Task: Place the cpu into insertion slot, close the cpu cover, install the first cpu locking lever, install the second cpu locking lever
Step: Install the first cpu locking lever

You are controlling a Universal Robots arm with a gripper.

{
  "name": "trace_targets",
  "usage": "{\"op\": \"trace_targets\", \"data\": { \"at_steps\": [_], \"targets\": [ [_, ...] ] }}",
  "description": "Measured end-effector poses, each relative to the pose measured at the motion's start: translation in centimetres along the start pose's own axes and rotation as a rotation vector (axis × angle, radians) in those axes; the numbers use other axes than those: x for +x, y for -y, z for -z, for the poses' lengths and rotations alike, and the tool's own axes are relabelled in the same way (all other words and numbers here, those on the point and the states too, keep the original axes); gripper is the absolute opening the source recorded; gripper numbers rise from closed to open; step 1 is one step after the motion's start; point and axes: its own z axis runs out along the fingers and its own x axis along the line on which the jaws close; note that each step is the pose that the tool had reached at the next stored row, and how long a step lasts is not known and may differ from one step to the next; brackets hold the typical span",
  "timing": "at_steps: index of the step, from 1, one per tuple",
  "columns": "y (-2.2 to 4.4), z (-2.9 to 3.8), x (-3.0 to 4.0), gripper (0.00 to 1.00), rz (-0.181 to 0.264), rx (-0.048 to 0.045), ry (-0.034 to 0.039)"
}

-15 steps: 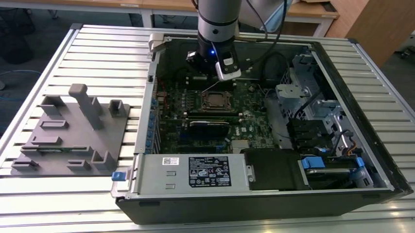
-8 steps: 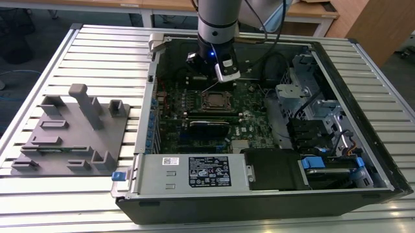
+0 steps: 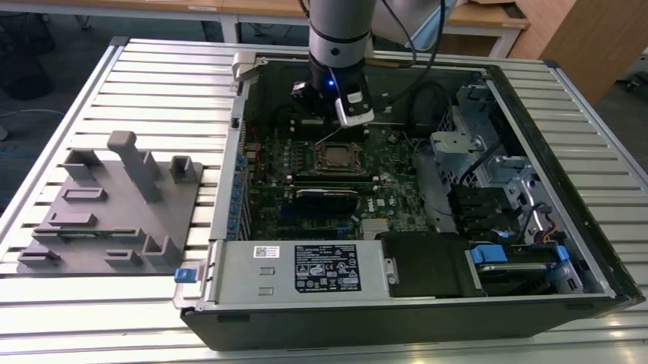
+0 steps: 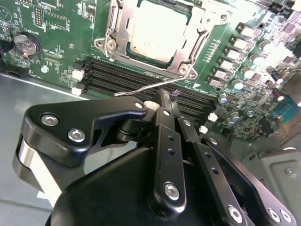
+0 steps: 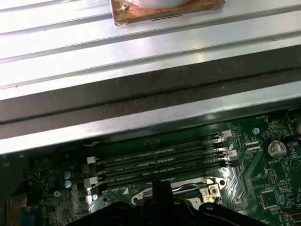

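Note:
The cpu (image 4: pixel 153 28) lies in the insertion slot (image 3: pixel 339 159) on the green board, its silver-grey top facing up. The cpu cover (image 4: pixel 117 33), a silvery frame, lies flat around the chip. A thin wire locking lever (image 4: pixel 141 88) stands raised off the socket's edge, also seen as a fine line in the exterior view (image 3: pixel 326 139). My gripper (image 4: pixel 164 94) has its black fingers shut together. Their tip is right at the raised lever wire; I cannot tell if it touches. In the exterior view the gripper (image 3: pixel 342 121) hangs just behind the socket.
The open computer case (image 3: pixel 567 189) lies on a slatted metal table (image 3: pixel 152 68). Long black memory slots (image 5: pixel 160 160) run beside the socket, under the gripper. A coin battery (image 4: pixel 24 43) sits on the board. A grey fixture (image 3: pixel 111 205) stands at the exterior view's left.

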Motion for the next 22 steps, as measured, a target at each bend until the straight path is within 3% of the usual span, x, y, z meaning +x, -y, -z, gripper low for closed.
{"op": "trace_targets", "data": {
  "at_steps": [6,13,19,22],
  "targets": [
    [-0.40,-0.41,-0.43,0.10,-0.002,0.0000,0.0004],
    [-0.72,-0.72,-1.48,0.10,-0.003,0.0024,0.0013],
    [-0.73,-0.73,-1.52,0.10,-0.004,0.0044,0.0017],
    [-0.66,-1.05,-1.53,0.10,-0.003,0.0053,0.0046]
  ]
}}
